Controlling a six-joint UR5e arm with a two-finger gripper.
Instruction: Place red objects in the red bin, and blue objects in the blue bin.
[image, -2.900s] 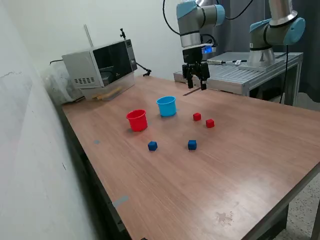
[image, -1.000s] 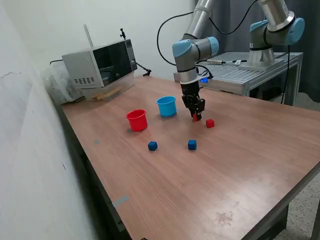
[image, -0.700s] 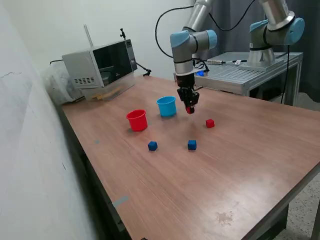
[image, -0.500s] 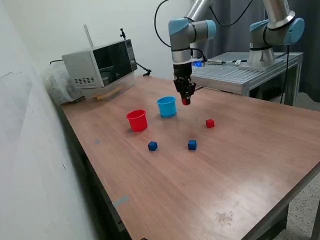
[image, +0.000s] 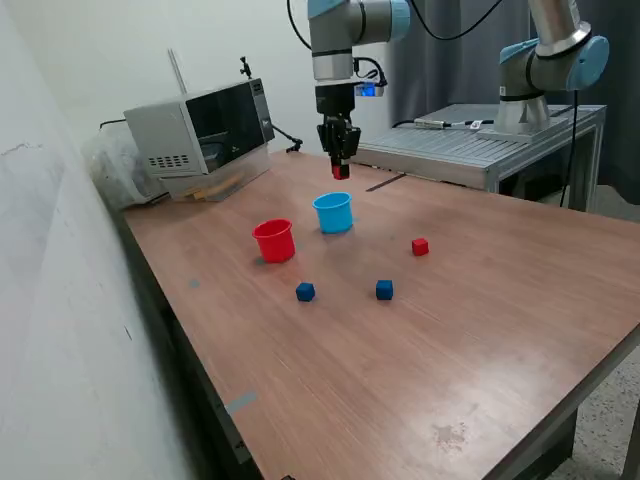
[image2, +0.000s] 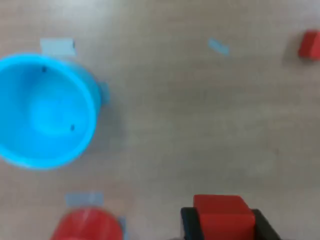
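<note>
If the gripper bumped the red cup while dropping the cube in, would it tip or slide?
Likely slide or tip easily: the red cup looks like thin plastic, stands empty and loose on the table. Its narrower base favours tipping. The gripper holding the red cube hangs well above.

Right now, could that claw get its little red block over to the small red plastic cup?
Probably yes. The claw holds a red cube high above the table, and nothing stands between it and the open red cup beside the light blue cup.

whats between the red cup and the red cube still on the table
In the exterior view, the light blue cup stands roughly between the red cup and the loose red cube, slightly behind their line; the rest is bare table.
</note>
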